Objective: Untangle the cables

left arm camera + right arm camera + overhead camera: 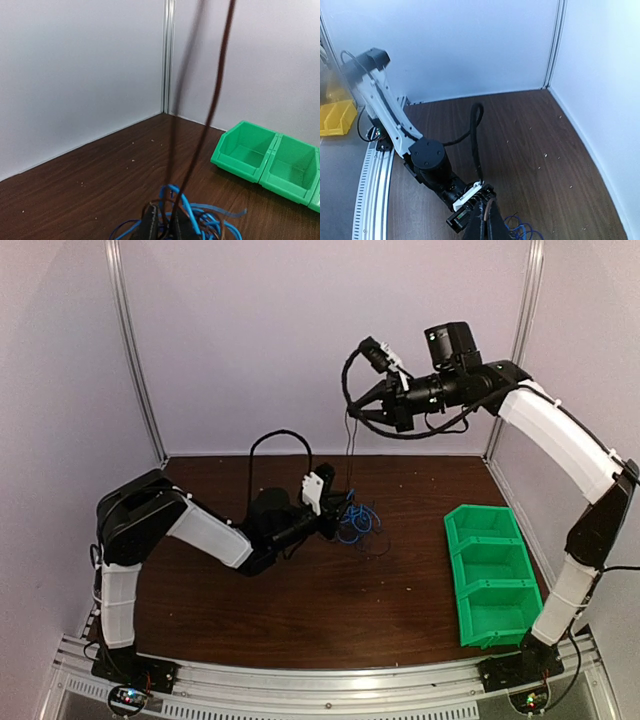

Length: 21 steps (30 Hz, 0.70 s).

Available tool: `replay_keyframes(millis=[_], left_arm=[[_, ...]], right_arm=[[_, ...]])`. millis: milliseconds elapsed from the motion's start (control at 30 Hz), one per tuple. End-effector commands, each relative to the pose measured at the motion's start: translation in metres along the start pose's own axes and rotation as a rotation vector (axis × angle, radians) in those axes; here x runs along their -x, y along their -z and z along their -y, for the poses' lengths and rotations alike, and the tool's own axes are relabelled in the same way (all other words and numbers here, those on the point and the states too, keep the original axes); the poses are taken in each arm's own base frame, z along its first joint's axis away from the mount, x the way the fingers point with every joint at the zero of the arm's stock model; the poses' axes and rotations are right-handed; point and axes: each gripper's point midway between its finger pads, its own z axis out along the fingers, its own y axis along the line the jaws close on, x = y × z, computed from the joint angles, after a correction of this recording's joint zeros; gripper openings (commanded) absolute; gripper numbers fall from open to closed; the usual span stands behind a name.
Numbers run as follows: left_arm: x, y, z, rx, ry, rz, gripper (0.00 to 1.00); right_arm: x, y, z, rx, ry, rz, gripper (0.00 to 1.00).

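Near the middle of the brown table (300, 610) we see the cables (358, 525) lying in a blue and brown tangle. Our left gripper (335, 512) sits low against it, its fingers (149, 227) closed on several strands. High above, our right gripper (356, 410) pinches one brown strand (349, 455), two lengths of which hang down into the tangle. A green bin (490, 580) sits well apart on the right.

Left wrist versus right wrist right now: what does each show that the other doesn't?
Only the left wrist shows the green plastic compartment bin. Only the right wrist shows the black-and-white left arm, a yellow plastic bin beyond the rail, and the right gripper shut on a thin dark cable. Only the left wrist shows that cable rising from the tangle of blue and brown cables on the dark wooden table.
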Motion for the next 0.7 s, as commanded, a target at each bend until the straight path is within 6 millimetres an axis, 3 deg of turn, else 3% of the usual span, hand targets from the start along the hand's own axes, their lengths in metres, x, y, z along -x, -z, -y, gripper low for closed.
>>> replay_keyframes(millis=[0,133,233,300,400,500,667], left_arm=[[-0.035,0.024,-0.005,0.04,0.002,-0.102,0.12],[-0.048,0.052,-0.013,0.097,0.017,-0.17,0.13],[-0.055,0.074,-0.023,0.164,0.019,-0.21,0.13],[-0.059,0.089,-0.03,0.207,0.015,-0.235,0.13],[-0.058,0.109,-0.039,0.266,0.014,-0.247,0.13],[-0.048,0.122,-0.04,0.28,0.018,-0.237,0.13],[-0.013,0.129,-0.029,0.221,0.035,-0.158,0.32]], right_arm=[[0.104,0.089,-0.03,-0.014,0.179,0.269,0.0],[0.143,0.141,-0.043,-0.084,0.268,0.365,0.0],[0.157,0.171,-0.052,-0.101,0.302,0.407,0.0],[0.16,0.181,-0.054,-0.106,0.307,0.417,0.0],[0.153,0.179,-0.053,-0.103,0.292,0.409,0.0],[0.133,0.162,-0.037,-0.094,0.235,0.397,0.0],[0.092,0.131,-0.01,-0.091,0.115,0.363,0.0]])
